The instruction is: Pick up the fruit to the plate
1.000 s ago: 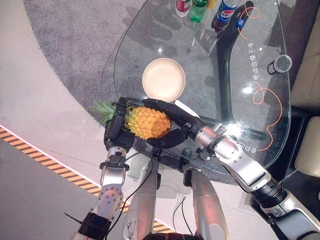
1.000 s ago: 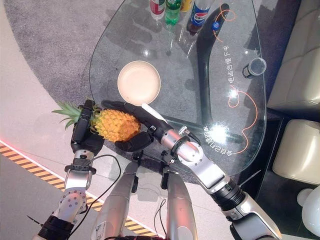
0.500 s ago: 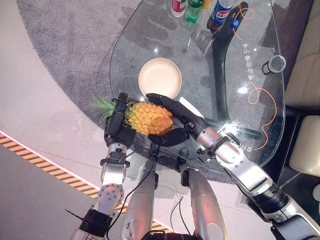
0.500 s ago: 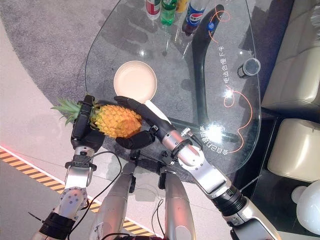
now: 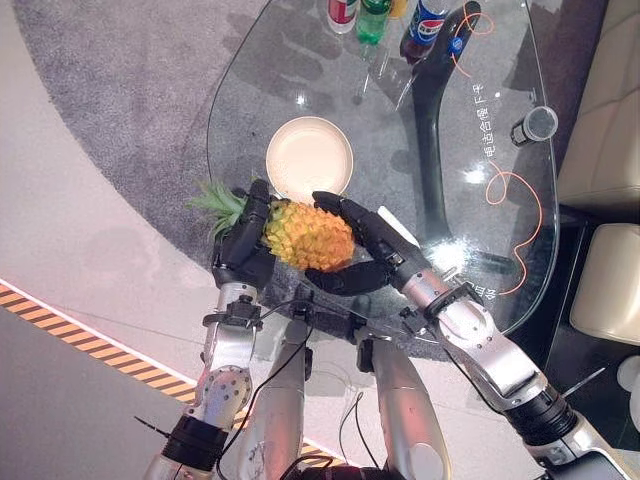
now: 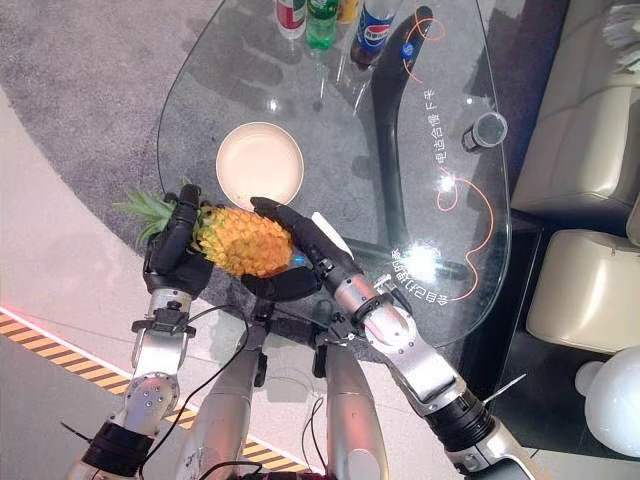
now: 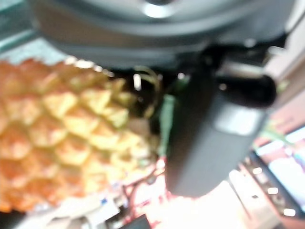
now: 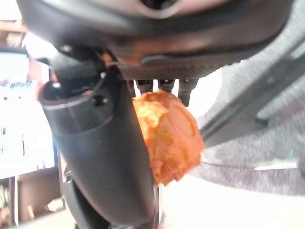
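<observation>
A yellow-orange pineapple [image 5: 308,235] with a green crown [image 5: 222,203] hangs on its side between my two hands, over the near edge of the glass table [image 5: 470,250]. My left hand [image 5: 243,250] is closed around its crown end. My right hand [image 5: 372,245] grips the other end, fingers over the top and thumb curled beneath. The cream plate [image 5: 309,158] lies on the glass just beyond the fruit. Up close, the pineapple [image 7: 62,143] sits by my left thumb [image 7: 209,138], and its rounded end [image 8: 169,136] shows beside my right thumb [image 8: 105,148].
Several drink bottles [image 5: 375,15] stand at the table's far edge. A dark cup [image 5: 538,123] sits near the right edge. Cushioned seats [image 6: 590,290] flank the table on the right. Black-and-yellow floor tape [image 5: 110,345] runs at the lower left.
Both hands have carried the pineapple a little to the right and farther over the table, closer to the plate. The camera has shifted too.
</observation>
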Controlling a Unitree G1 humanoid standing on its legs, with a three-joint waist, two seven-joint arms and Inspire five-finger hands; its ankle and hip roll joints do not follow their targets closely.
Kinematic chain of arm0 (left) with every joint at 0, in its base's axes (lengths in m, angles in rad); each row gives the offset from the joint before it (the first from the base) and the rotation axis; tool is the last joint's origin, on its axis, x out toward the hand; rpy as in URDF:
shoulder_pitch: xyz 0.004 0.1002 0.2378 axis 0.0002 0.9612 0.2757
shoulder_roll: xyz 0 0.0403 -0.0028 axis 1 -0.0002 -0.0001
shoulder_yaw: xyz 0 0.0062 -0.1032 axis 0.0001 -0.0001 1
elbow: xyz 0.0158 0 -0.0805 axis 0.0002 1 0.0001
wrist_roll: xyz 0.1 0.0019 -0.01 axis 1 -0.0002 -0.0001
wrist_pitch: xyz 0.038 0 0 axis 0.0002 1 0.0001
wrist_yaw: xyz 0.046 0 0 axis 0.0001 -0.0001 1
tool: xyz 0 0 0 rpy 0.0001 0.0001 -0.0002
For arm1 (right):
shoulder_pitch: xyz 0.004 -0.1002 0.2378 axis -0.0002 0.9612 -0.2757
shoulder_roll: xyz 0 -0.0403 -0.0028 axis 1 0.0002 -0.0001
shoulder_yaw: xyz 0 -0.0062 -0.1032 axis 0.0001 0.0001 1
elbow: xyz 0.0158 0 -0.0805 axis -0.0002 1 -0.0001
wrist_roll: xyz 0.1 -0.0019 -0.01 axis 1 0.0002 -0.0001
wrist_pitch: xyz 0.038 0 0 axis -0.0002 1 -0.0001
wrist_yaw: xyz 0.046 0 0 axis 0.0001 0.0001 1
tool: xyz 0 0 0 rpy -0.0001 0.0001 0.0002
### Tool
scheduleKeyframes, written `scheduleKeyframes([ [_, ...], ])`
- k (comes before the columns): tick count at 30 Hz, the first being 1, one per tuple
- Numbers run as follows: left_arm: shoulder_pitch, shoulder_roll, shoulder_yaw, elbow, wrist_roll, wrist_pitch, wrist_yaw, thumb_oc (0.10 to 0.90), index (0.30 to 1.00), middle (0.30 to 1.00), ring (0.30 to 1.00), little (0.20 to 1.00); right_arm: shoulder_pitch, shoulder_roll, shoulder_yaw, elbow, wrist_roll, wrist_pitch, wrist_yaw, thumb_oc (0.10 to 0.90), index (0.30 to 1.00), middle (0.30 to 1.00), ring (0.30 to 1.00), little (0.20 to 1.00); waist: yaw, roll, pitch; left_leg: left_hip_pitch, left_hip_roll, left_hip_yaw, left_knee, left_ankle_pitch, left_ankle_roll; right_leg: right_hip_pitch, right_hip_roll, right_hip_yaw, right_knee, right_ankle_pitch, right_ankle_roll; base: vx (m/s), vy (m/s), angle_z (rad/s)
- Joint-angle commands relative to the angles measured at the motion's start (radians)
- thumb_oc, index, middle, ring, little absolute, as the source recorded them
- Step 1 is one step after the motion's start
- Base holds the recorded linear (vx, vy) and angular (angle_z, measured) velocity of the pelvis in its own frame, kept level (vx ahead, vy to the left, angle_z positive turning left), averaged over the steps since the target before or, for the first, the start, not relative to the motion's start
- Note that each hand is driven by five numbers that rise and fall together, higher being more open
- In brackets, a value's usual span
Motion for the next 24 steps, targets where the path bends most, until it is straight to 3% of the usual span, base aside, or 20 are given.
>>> scheduleKeyframes([
  [1,-0.041,0.017,0.139,-0.213,0.113,-0.16,-0.077,0.1,0.3,0.3,0.3,0.2,0.009,-0.018,-0.119,-0.038,0.055,-0.095,-0.014,0.8,0.9,0.9,0.9,0.9,0.005,-0.015,-0.027,0.018,-0.041,0.05,0.122,-0.124,0.022,0.083,0.03,0.06,-0.145,0.089,0.063,0.0,0.025,-0.07],
  [9,-0.081,0.042,0.173,-0.174,0.326,-0.253,0.021,0.1,0.3,0.3,0.3,0.2,0.049,-0.006,-0.161,-0.015,0.099,-0.126,-0.01,0.8,0.9,0.9,0.9,0.9,-0.012,-0.014,-0.027,0.014,-0.036,0.061,0.12,-0.121,0.018,0.069,0.037,0.071,-0.133,0.083,0.061,0.0,0.015,-0.03],
  [24,-0.115,0.075,0.213,-0.136,0.531,-0.313,0.122,0.1,0.3,0.3,0.3,0.2,0.093,-0.007,-0.195,0.034,0.085,-0.113,-0.039,0.8,0.9,0.9,0.9,0.9,-0.03,-0.005,-0.027,0.008,-0.03,0.077,0.115,-0.116,0.013,0.055,0.039,0.086,-0.127,0.079,0.059,0.0,0.008,-0.04],
])
